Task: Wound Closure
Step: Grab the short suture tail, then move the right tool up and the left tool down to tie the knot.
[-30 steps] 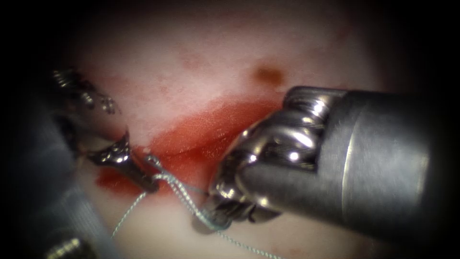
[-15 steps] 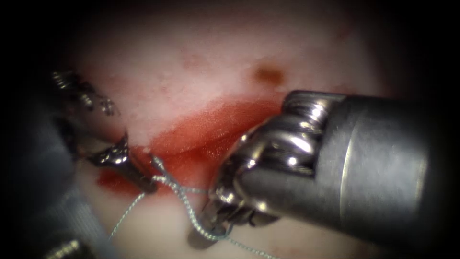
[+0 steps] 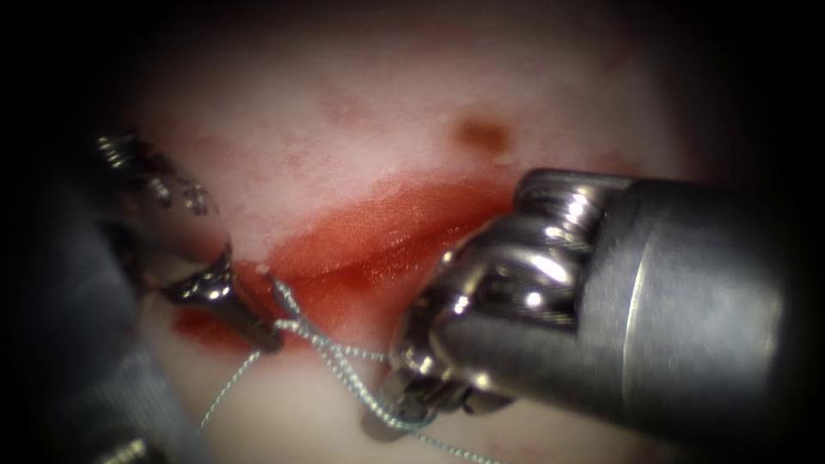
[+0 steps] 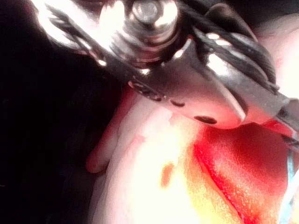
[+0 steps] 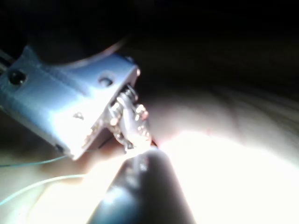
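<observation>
tissue (image 3: pixel 344 112) pale pink | fluid (image 3: pixel 361 241) red | thread (image 3: pixel 344 369) pale teal, twisted

Count: two tools, one thread, one tissue.
Left tool (image 3: pixel 258 331) at lower left, right tool (image 3: pixel 412 404) at lower centre, thread (image 3: pixel 344 369) between them, tissue (image 3: pixel 361 129) bearing one cut (image 3: pixel 361 258).

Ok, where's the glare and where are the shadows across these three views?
Endoscope view: dark around the edges, with bright glints on the right tool's metal wrist; the left tool, shut on the thread, sits half in shadow. Left wrist view: strong glare on the tool's metal and on the tissue beside the red fluid. Right wrist view: the tissue is overlit, the surroundings black.
</observation>
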Tool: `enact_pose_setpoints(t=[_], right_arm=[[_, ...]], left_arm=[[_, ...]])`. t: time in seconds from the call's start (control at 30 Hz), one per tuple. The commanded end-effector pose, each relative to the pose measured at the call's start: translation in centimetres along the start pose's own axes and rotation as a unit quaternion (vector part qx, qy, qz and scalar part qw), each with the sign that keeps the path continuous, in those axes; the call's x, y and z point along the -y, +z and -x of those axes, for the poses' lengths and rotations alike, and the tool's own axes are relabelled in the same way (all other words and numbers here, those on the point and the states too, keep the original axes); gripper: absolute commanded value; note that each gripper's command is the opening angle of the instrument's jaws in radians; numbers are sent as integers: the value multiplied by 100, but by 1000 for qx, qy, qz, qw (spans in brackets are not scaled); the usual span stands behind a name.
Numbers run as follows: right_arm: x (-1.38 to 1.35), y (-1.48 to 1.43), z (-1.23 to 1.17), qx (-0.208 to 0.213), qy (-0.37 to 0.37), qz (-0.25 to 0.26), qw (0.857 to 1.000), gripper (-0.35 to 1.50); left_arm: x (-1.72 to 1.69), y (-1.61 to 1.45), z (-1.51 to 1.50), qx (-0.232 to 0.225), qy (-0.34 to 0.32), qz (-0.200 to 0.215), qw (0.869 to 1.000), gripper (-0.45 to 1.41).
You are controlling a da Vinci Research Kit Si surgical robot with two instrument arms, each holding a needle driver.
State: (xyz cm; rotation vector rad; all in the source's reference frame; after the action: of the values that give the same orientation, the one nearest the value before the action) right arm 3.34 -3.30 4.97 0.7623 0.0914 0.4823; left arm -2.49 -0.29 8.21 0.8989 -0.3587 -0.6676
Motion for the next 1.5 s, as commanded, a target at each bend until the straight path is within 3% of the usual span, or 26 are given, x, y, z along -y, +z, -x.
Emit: enact_pose_setpoints(t=[0.03,0.4,0.53,0.6,0.83,1.13,1.33,1.5], right_arm=[[3,-6,-13,0,1,-3,1000,4],[5,-3,-6,15,7,-9,1000,0],[4,3,-5,19,4,-9,1000,-10],[3,7,-5,23,2,-10,1000,-33],[1,-9,-11,25,7,-19,999,-35],[-2,-46,-33,-60,8,10,998,-35],[-10,-58,-47,-173,-6,-4,985,-35],[-19,-62,-52,-197,-6,-3,980,-35]], left_arm=[[-1,-7,11,2,1,1,1000,-45],[5,0,13,-4,8,2,1000,-45],[6,1,14,-5,8,2,1000,-45],[6,1,14,-5,8,2,1000,-45],[4,1,12,-9,10,4,1000,-45],[-7,4,-12,-52,20,22,998,-45],[-16,15,-35,-102,3,34,994,-45],[-15,15,-46,-126,-1,35,991,-45]])
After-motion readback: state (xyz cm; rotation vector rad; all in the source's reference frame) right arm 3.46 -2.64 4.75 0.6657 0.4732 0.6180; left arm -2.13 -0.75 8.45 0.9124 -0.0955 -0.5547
